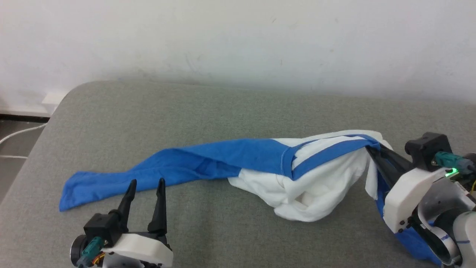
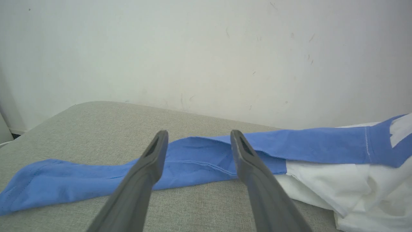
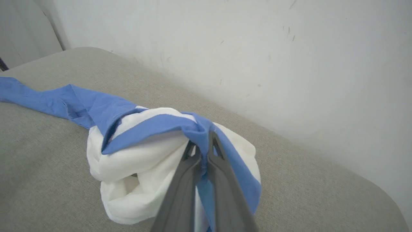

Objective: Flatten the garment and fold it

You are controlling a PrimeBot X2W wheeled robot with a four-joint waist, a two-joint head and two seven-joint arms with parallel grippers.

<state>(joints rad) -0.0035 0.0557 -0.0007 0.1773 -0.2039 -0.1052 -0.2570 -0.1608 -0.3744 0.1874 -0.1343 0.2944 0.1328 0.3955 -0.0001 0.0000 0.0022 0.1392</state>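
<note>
While the right tool (image 1: 369,149) clamps blue fabric of the bunched white-and-blue long-sleeved shirt (image 1: 316,186), the left tool (image 1: 147,181) hovers spread near its outstretched sleeve (image 1: 167,167).

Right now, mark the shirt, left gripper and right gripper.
Shirt (image 1: 319,186): head view, on the bunched white body.
Left gripper (image 1: 147,181): head view, midway between its open fingertips.
Right gripper (image 3: 202,149): right wrist view, between fingertips shut on the shirt's blue band.
</note>
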